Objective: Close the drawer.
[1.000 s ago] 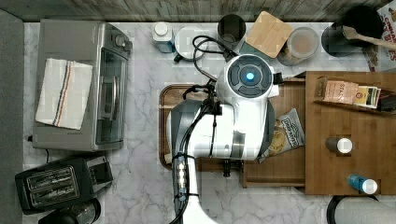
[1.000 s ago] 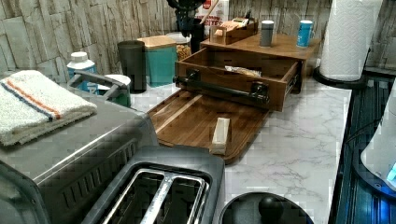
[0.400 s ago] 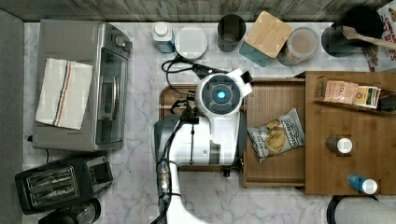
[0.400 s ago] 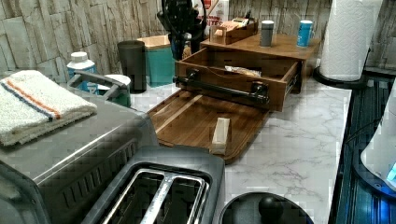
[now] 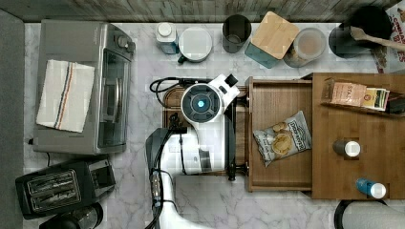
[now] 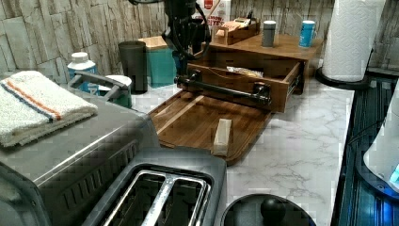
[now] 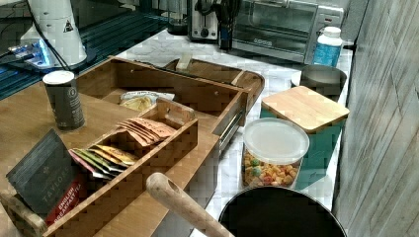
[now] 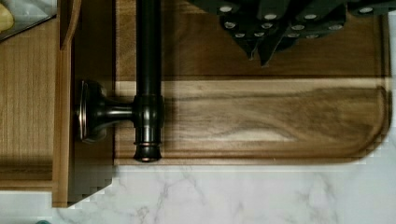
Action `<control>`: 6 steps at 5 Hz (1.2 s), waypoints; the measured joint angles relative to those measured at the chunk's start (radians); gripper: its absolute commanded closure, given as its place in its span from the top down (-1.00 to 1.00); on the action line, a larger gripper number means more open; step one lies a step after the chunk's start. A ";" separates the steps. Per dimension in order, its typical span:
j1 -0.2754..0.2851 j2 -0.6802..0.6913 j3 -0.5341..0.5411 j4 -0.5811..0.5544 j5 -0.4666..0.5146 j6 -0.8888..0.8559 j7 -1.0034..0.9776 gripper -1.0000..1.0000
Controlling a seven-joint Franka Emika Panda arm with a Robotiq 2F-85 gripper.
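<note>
Drawer (image 5: 279,138) open, chip bag (image 5: 282,138) inside, print unreadable; tool (image 8: 275,35) state impossible to tell.

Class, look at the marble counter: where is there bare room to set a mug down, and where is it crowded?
Bare marble lies between the toaster oven and the serving tray, and in front of the open drawer. The back wall row is crowded with jars.
</note>
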 measured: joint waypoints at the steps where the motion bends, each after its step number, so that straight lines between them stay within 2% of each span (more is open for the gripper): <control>1: -0.001 0.021 0.000 -0.018 -0.008 -0.004 -0.007 -1.00; 3: 0.001 0.092 0.000 -0.023 -0.008 0.029 0.007 -1.00; 4: 0.001 0.131 0.000 -0.041 -0.008 0.118 0.018 -1.00; 6: 0.002 0.153 -0.007 -0.113 -0.008 0.128 0.009 -1.00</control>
